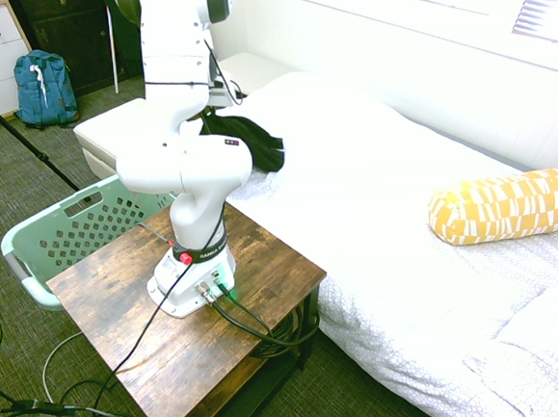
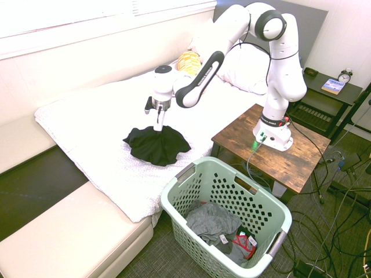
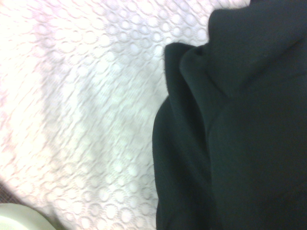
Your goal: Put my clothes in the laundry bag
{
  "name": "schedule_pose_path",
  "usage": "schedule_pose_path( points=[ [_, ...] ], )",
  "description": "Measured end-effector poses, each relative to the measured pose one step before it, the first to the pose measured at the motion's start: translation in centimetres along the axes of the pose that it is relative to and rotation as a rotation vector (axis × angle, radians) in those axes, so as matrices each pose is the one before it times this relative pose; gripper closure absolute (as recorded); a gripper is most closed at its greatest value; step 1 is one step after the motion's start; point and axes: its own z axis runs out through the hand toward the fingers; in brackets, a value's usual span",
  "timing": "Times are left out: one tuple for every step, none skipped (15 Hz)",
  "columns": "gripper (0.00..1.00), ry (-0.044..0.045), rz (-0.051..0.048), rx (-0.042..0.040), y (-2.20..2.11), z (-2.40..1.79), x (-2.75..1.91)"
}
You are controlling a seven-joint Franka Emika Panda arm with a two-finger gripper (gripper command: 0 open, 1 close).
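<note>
Black soft cloth garment (image 2: 156, 145) hangs in a peak from the white robot's two-finger gripper (image 2: 158, 123), which is clenched on its top; its lower folds spread on the white bumpy bedspread (image 2: 93, 124), near the bed's edge. Lifting looks like the step in hand; next it must go up clear of the bed, then across to the pale mint-green plastic laundry basket with holes (image 2: 227, 223) on the floor; the cloth's long way runs left to right.

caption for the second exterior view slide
White arm's gripper pinches a black cloth garment up off the white bedspread, beside the mint-green perforated plastic basket.
</note>
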Motion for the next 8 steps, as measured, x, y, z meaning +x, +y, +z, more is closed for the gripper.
schedule_pose_path(
  points=[
    [1.00, -0.00934, -0.03894, -0.02095, -0.807, -2.405, -4.226],
    [1.00, -0.00848, -0.03639, -0.02495, -0.601, -2.378, -4.631],
    [1.00, -0.00035, -0.02622, -0.02909, -0.278, -2.069, -5.022],
    [1.00, 0.00364, -0.02449, -0.02253, 0.012, -1.747, -5.164],
    [1.00, -0.00182, -0.02926, -0.00996, 0.054, -1.188, -4.530],
    [1.00, -0.00200, -0.02809, -0.00363, -0.096, -0.400, -3.397],
    [1.00, -0.00100, -0.01756, -0.01296, -0.101, 0.572, -2.418],
    [1.00, -0.01071, -0.00561, -0.02251, -0.145, 1.690, -1.231]
  ],
)
